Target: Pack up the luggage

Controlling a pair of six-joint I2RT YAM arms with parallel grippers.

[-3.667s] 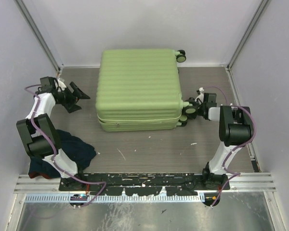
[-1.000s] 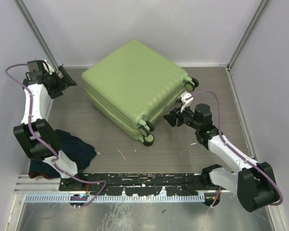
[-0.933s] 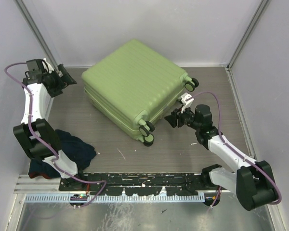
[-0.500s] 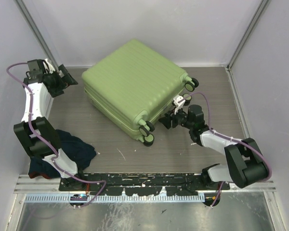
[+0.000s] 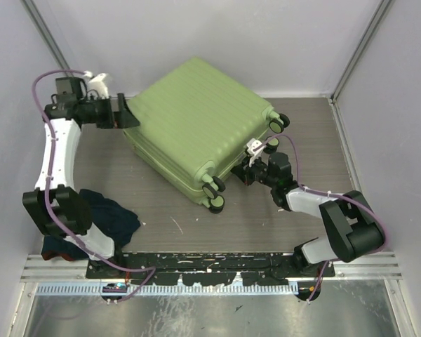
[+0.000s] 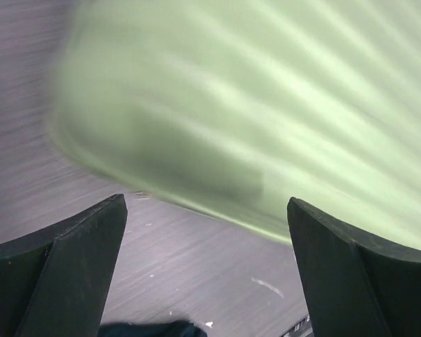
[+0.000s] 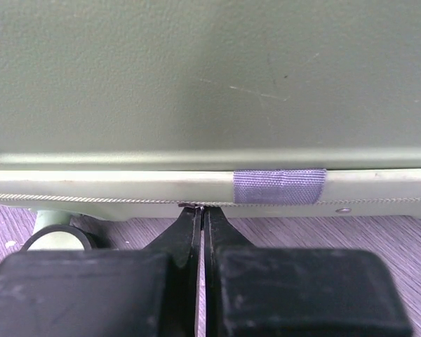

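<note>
The luggage is a light-green ribbed suitcase, lying closed and turned at an angle at the back of the table. My left gripper is open at its left corner; the left wrist view shows the blurred green shell beyond the spread gripper. My right gripper is at the suitcase's right side. In the right wrist view the gripper is shut, tips against the zipper line, pinching a small metal zipper pull. A purple strip crosses the seam just right of the tips.
A dark blue garment lies at the front left by the left arm's base, and its edge shows in the left wrist view. Black wheels stick out of the suitcase's near corner; one shows in the right wrist view. Walls close in on three sides.
The suitcase has been turned at an angle since the earliest frame. My left gripper swung right to its left corner. My right gripper moved in against its right side.
</note>
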